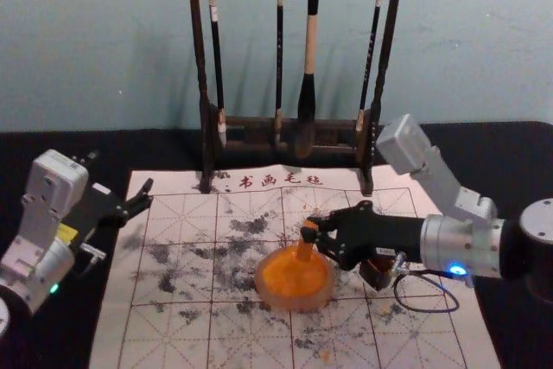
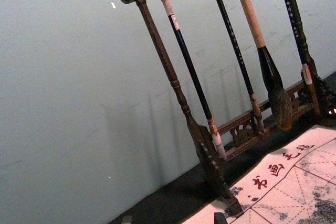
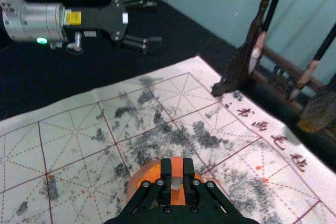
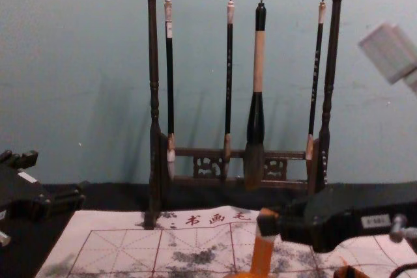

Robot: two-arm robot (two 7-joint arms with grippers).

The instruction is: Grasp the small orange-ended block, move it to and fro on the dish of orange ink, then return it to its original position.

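While right gripper [image 1: 314, 230] clamps block [image 1: 304, 251] over dish [image 1: 295, 303] | left gripper [image 1: 121, 177] spread beside mat [image 1: 111, 339] | “书画毛毡” [image 1: 290, 177]

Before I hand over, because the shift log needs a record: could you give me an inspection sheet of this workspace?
Surface: gridded mat on dark cloth; dark smudges and a few orange spots.
Job's things: block held roughly upright over the orange ink in the dish; firmness of contact can't be judged.
Clutter: small dark object with orange on it, beneath the right arm; can't identify it.
Grippers: right gripper closed on the block; left gripper open and empty, off the mat's left side.
Cables: dark loop hanging by the right arm's wrist.
Surroundings: wooden rack at the mat's far edge, four brushes hanging; plain wall behind.
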